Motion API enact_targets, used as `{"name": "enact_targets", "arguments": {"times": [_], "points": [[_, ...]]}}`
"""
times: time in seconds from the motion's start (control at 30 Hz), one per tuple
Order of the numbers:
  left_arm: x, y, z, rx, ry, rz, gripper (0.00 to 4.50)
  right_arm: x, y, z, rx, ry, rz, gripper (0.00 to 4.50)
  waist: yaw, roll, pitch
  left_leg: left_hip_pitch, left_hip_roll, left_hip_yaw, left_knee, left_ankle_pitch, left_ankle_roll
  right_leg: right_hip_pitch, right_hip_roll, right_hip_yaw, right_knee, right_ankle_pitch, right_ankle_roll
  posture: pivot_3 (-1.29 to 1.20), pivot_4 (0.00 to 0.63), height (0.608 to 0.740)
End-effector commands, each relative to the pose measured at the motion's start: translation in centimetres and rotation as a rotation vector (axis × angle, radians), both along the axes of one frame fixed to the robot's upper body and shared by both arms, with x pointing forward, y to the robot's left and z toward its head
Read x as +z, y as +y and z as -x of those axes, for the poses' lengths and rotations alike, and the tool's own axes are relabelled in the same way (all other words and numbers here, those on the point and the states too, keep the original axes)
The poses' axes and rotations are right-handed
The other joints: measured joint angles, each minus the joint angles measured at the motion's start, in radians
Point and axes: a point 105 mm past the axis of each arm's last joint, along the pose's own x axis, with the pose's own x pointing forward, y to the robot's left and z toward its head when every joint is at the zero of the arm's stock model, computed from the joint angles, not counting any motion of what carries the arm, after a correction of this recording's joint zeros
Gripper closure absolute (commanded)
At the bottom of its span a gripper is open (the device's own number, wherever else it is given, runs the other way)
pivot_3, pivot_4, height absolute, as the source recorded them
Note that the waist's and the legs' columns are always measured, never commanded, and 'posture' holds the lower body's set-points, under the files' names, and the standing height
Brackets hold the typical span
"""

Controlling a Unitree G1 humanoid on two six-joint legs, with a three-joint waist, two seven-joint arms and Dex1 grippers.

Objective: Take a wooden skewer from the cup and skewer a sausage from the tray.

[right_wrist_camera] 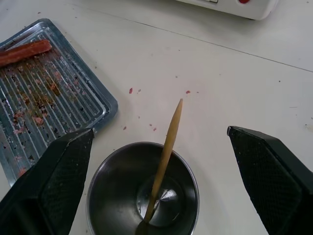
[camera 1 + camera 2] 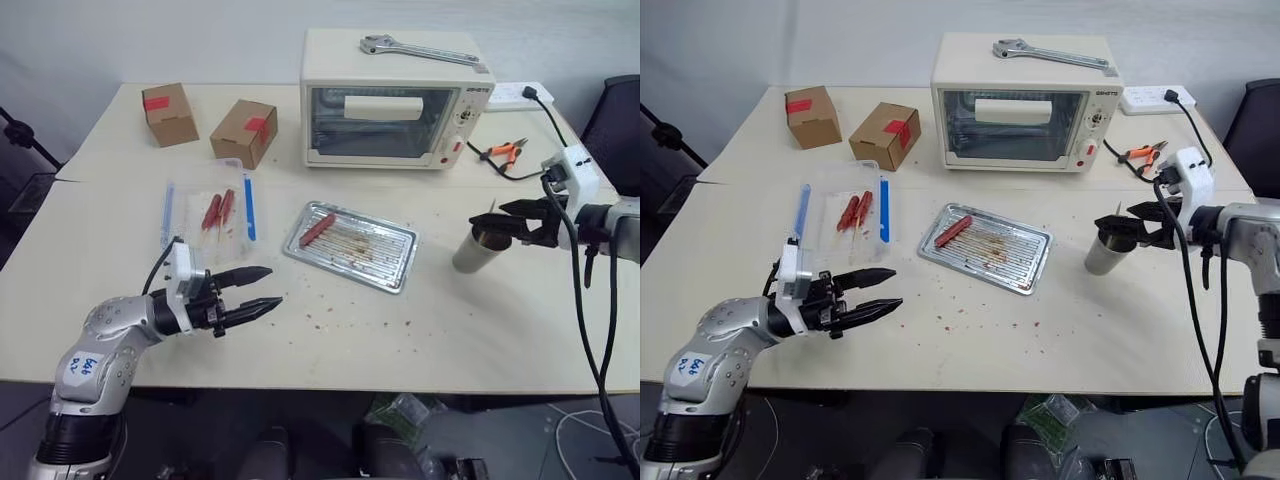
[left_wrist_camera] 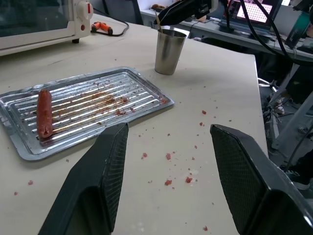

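Two black fingers of the right gripper (image 1: 161, 186) are spread wide apart and nothing is held between them. Seen from the right wrist, the cup (image 1: 142, 191) lies directly below the gap, its dark inside open to view. One wooden skewer (image 1: 164, 164) is stood in the cup, tilted, its lower end at the cup's bottom and its pointed end above the rim. No contact between fingers and skewer is seen. In the head views the right gripper is held just above the cup's mouth, at the right side of the table (image 2: 420, 330).

Fingers of the left gripper (image 2: 262, 288) are likewise held apart and empty, pointed level toward the tray (image 2: 350, 246) from the table's near left. The gripper is well apart from the tray.

The tray is set slightly askew near the table's middle, its ridged bottom smeared with brown crumbs. One sausage (image 2: 317, 229) is laid in the tray's far left corner. Red crumbs are scattered on the table between tray and near edge.

A clear plastic box (image 2: 209, 215) with blue edges is placed left of the tray; two red sausages (image 2: 218, 210) are seen in it. Farther back, two cardboard boxes (image 2: 243, 132) with red tape are noted at left, and a cream toaster oven (image 2: 395, 100) at centre with a wrench (image 2: 425, 50) laid on top. Orange-handled pliers (image 2: 503, 152) are found right of the oven.
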Motion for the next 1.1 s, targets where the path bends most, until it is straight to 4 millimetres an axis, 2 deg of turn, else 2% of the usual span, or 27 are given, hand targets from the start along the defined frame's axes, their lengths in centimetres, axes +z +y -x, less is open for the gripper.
{"name": "enact_targets", "arguments": {"times": [0.03,0.13,0.43,0.5,0.67,0.83,0.9,0.97,1.03,1.1], "points": [[1.0,0.0,0.4,-0.001,-0.053,0.002,1.64,1.5,0.2,-0.4,0.026,-0.071,0.013,0.37,0.002,0.000,0.000,0.000,0.000,0.000,0.000,0.000,0.000,0.000,0.000,0.000,0.000,0.000,0.000,0.00,0.150,0.740],[1.0,0.1,0.4,-0.005,-0.056,-0.011,1.64,1.6,0.4,-0.5,0.044,-0.071,0.013,1.25,0.002,0.000,0.000,0.000,0.000,0.000,0.001,0.000,0.000,0.000,0.000,0.000,0.001,0.000,0.000,0.00,0.150,0.740],[1.0,0.1,0.2,-0.002,-0.065,-0.014,1.64,2.5,-0.2,-0.2,0.049,-0.091,0.027,4.36,0.002,0.000,0.000,0.000,0.000,0.000,0.001,0.000,0.000,0.000,0.000,0.000,0.002,0.000,0.000,0.00,0.150,0.740],[1.0,-0.1,0.2,-0.005,-0.066,-0.012,1.64,2.9,-0.5,-0.1,0.048,-0.101,0.029,4.44,0.002,0.000,0.000,0.000,0.000,0.000,0.001,0.000,0.000,0.000,0.000,0.000,0.002,0.000,0.000,0.00,0.150,0.740],[1.3,-0.7,-0.1,-0.022,-0.069,0.004,1.64,5.9,-1.5,1.2,0.072,-0.154,0.025,4.44,0.003,0.000,0.000,0.000,0.000,0.001,0.001,0.000,0.000,-0.001,0.000,0.000,0.003,0.000,0.000,0.00,0.150,0.740],[1.8,-1.0,-0.3,-0.024,-0.090,0.033,1.64,11.3,-1.0,3.7,0.190,-0.263,-0.076,4.44,0.004,0.000,0.000,-0.001,0.000,0.001,0.000,0.000,0.000,-0.002,0.000,0.000,0.003,0.000,0.000,0.00,0.150,0.740],[2.0,-1.2,-0.5,-0.014,-0.115,0.054,1.64,13.4,0.0,4.3,0.237,-0.307,-0.170,4.44,0.000,0.000,0.000,0.000,0.000,0.001,0.000,0.000,0.000,-0.002,0.001,0.001,0.001,0.000,0.000,0.00,0.150,0.740],[2.2,-1.4,-0.7,0.001,-0.135,0.082,1.64,14.4,1.2,4.4,0.273,-0.322,-0.281,4.44,0.000,0.000,0.000,0.000,0.000,0.002,0.000,0.000,0.000,-0.002,0.001,0.001,0.002,0.000,0.000,0.00,0.150,0.740],[2.5,-1.9,-1.0,0.021,-0.155,0.125,1.64,14.3,3.6,4.4,0.345,-0.325,-0.401,4.44,-0.001,0.000,0.000,0.000,0.000,0.001,0.000,0.001,-0.001,-0.002,0.001,0.001,0.003,0.000,0.000,0.00,0.150,0.740],[3.0,-3.0,-1.6,0.046,-0.191,0.173,1.64,12.9,7.0,4.4,0.425,-0.304,-0.544,4.44,-0.001,-0.001,0.000,0.001,0.001,0.001,0.000,0.001,-0.001,-0.002,0.001,0.001,0.005,0.000,0.000,0.00,0.150,0.740]]}}
